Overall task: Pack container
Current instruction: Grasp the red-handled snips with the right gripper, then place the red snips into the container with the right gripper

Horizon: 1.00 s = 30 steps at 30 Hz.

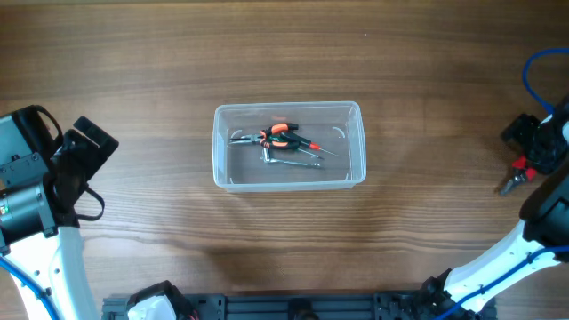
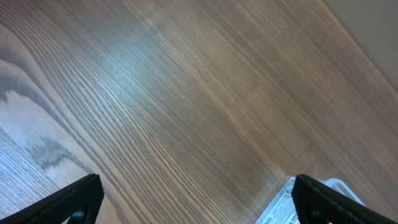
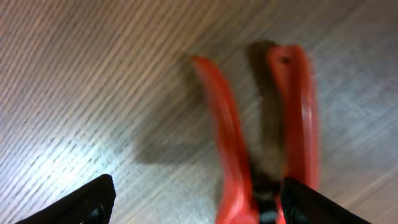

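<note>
Clear plastic container (image 1: 217, 147) sits on the wooden table (image 1: 284, 53) at about mid-table, long side running left to right, upright and uncovered. Inside it, lying on the bottom toward the far wall: orange-handled pliers (image 1: 277, 133), a thin screwdriver (image 1: 316, 148) and a bent metal key (image 1: 281, 158), bunched and overlapping. Both arms are out at the edges, well apart from the container, one on either side of it. Left gripper (image 2: 196, 183): fingers spread wide, nothing between them but bare wood. Its wrist view catches one corner of the container at the lower right, just beside one finger (image 2: 329, 199). Right gripper (image 3: 196, 186) is at the far right edge of the table, low over a pair of red-handled pliers (image 3: 230, 143) lying flat on the wood. Its fingers are spread, and the two red handles lie between them, closer to the finger (image 3: 323, 202) on the right of the picture. That view is blurred, so I cannot tell whether that finger touches a handle. From above, the red-handled pliers lie well to the right of the container and outside it.
</note>
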Motion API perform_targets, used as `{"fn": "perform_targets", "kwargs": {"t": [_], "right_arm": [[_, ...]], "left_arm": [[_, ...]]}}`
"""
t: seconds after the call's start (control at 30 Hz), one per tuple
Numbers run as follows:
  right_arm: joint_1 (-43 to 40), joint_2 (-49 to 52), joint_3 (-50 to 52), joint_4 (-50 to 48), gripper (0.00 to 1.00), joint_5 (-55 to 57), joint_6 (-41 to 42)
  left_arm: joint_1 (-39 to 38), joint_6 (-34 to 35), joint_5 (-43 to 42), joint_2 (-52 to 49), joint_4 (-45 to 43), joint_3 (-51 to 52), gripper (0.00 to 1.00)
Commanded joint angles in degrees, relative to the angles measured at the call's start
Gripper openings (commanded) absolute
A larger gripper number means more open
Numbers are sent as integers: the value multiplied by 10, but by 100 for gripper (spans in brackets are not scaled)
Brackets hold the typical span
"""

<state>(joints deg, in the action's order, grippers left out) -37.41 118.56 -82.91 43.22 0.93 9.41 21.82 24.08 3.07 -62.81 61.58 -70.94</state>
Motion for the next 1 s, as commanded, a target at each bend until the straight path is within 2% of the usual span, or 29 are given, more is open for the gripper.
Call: {"fn": "perform_targets", "kwargs": {"t": [0.0,0.17,0.33,0.4,0.43,0.5,0.6,0.67,0.83,0.97], "right_arm": [[-5,31,1,-10,84,-39,-32],[-5,59,1,-2,82,-40,-30],[-5,59,1,-1,57,-40,-23],[-5,59,1,2,43,-39,-18],[-5,59,1,3,33,-40,-18],[-5,59,1,3,27,-40,-18],[-5,59,1,6,11,-40,-20],[-4,58,1,10,4,-40,-19],[-3,51,1,26,4,-115,-40],[19,-5,-1,45,4,-174,-71]], "left_arm": [[4,-12,-7,-2,3,0,100],[4,-12,-7,-2,2,0,100],[4,-12,-7,-2,2,0,100],[4,-12,-7,-2,2,0,100],[4,-12,-7,-2,2,0,100],[4,-12,-7,-2,3,0,100],[4,-12,-7,-2,2,0,100],[4,-12,-7,-2,2,0,100],[4,-12,-7,-2,2,0,100],[4,-12,-7,-2,2,0,100]]}}
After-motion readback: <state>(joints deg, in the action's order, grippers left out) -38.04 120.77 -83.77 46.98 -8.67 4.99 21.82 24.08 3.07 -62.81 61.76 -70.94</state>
